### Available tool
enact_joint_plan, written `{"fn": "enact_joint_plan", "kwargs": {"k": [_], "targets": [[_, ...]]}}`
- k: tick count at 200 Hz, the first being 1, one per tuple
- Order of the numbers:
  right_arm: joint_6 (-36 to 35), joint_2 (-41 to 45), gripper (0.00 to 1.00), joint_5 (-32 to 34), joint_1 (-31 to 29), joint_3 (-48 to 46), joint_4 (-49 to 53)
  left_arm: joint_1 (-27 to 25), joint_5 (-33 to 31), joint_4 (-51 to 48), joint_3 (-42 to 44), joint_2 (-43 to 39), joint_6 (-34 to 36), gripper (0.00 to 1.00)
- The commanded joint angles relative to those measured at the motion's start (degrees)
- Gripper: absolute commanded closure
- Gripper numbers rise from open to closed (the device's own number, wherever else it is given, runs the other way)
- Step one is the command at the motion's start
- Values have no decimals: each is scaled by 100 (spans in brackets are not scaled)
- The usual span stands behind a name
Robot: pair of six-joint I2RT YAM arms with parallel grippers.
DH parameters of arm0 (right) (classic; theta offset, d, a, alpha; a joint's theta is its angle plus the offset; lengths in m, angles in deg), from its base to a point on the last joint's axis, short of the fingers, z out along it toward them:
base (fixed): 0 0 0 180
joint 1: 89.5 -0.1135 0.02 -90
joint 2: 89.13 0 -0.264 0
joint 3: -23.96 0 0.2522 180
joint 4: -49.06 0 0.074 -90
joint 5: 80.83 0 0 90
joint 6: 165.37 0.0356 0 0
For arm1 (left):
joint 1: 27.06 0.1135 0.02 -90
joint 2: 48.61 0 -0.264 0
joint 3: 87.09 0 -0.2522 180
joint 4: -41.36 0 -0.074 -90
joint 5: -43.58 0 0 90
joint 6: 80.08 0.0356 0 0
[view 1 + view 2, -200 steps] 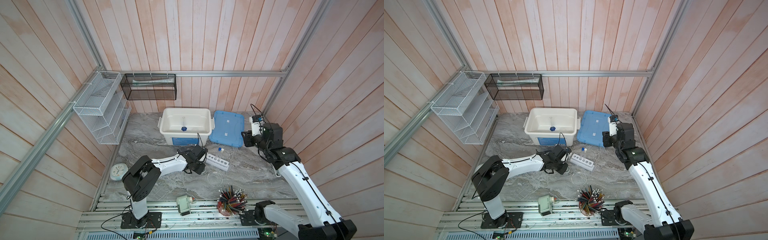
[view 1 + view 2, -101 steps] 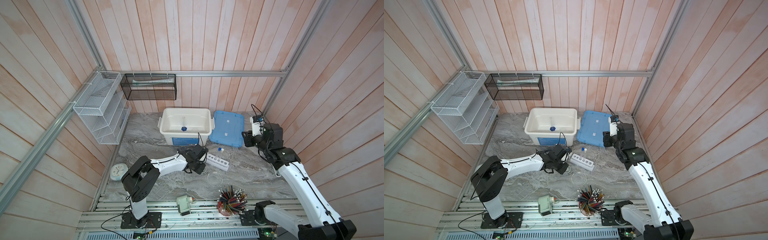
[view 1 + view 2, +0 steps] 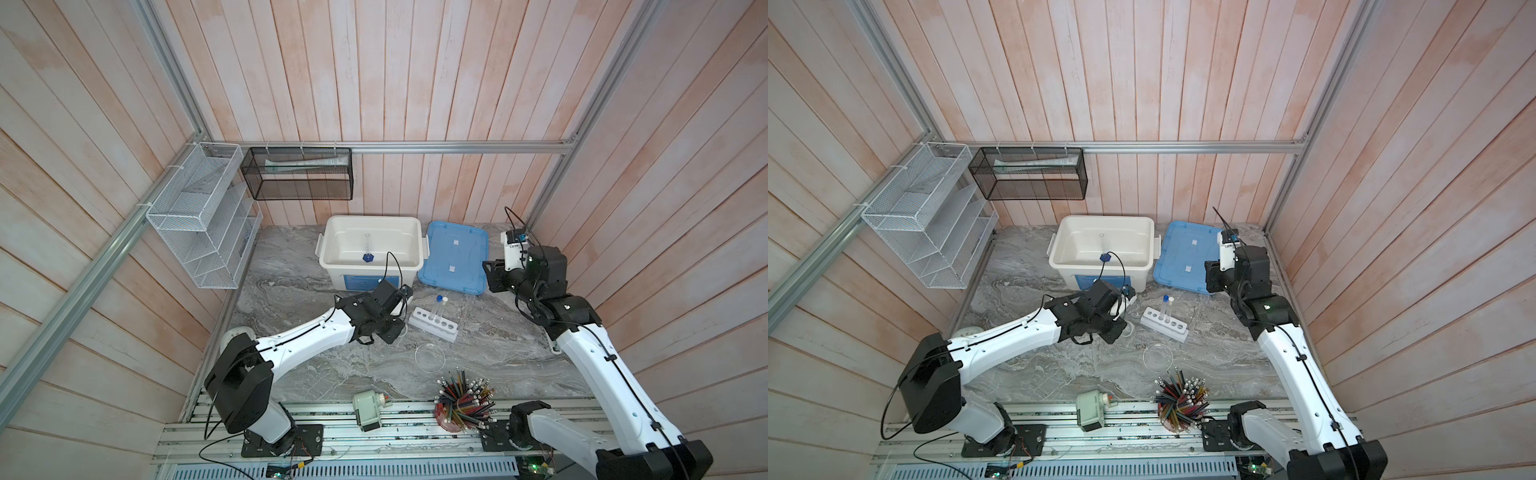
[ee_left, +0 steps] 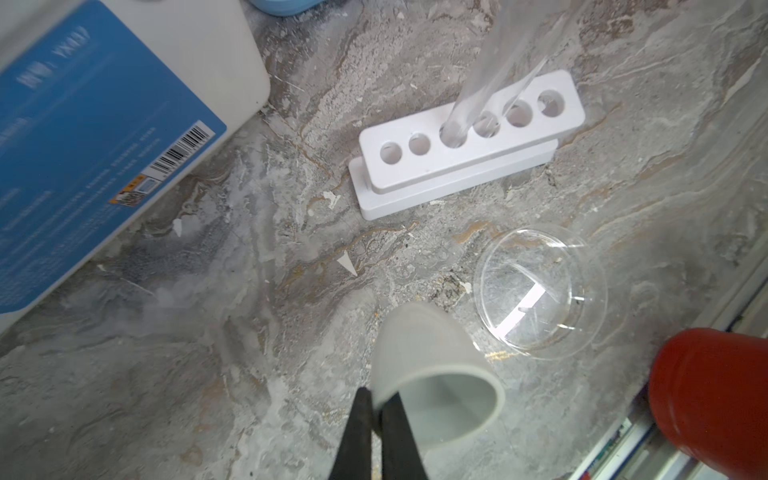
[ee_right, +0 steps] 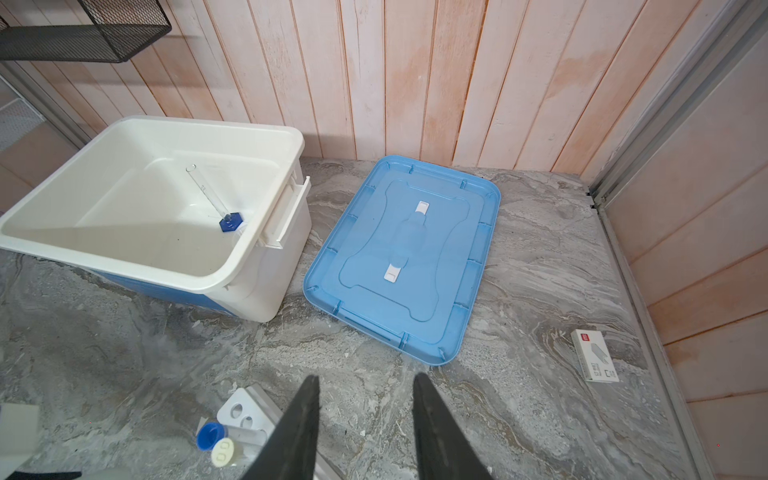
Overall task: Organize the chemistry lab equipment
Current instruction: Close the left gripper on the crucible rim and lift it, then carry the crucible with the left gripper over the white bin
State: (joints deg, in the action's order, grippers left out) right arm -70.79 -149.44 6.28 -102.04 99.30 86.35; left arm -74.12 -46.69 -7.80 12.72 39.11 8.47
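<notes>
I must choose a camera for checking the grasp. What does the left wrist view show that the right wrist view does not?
Left wrist only: the left gripper shut on the rim of the tiny white cup, a clear round dish, the red cup. Right wrist only: the open right gripper, the blue lid, the blue-based cylinder inside the white bin, a small white box. Both: the white rack, the test tubes, the bin's outside.

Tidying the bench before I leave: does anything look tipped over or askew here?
The small blue-based clear cylinder stands upright in the white bin, on that base. The tiny white cup is tilted, pinched at its rim by the left gripper.
</notes>
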Motion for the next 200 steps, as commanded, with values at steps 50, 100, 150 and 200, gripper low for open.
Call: {"fn": "enact_joint_plan", "kwargs": {"k": [50,100,150,200], "targets": [[210,-7,62,-210,32,-248,-287,1231,-236,-1394,-1445,-958,1100,97],[365,125,62,-365,29,-438,-411,2042,-42,-1534,-2411,-811,1806,97],[491,134,63,-553,29,-590,-647,2584,91,-1456,-3495,92,2540,97],[535,0,63,-741,32,-612,-795,2900,205,-2181,-5197,1577,3303,97]]}}
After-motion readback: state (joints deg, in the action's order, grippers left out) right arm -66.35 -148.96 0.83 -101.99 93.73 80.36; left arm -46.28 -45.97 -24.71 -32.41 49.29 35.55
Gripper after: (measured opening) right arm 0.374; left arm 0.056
